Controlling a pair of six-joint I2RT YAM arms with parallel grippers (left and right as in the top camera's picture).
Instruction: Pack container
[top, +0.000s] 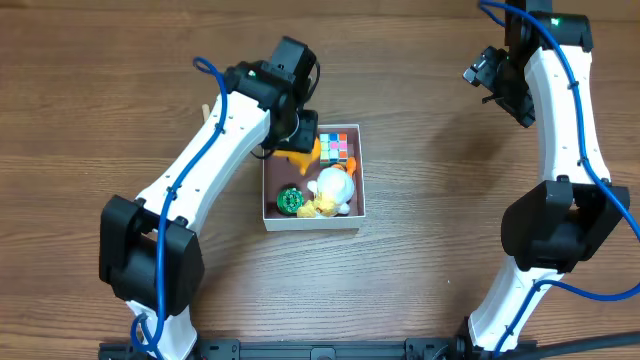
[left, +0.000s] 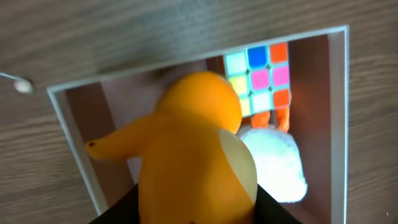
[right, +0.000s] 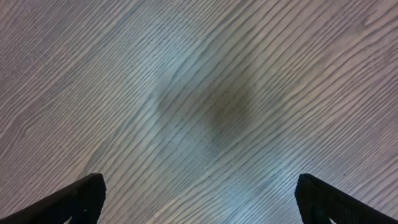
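The container (top: 312, 223) is a square white-walled box with a mauve floor at the table's middle. It holds a colour cube (top: 336, 146), a white plush toy (top: 333, 186) and a green round toy (top: 291, 201). My left gripper (top: 296, 140) is shut on an orange figure (top: 300, 156) and holds it over the container's far left corner. In the left wrist view the orange figure (left: 196, 155) fills the middle above the container's wall (left: 74, 127), with the colour cube (left: 260, 78) and white plush (left: 277, 165) beyond. My right gripper (right: 199, 199) is open and empty over bare wood, far right (top: 495, 75).
A thin pale stick (top: 206, 108) lies on the wood by my left arm. A small white object (left: 23, 86) shows on the table left of the container in the left wrist view.
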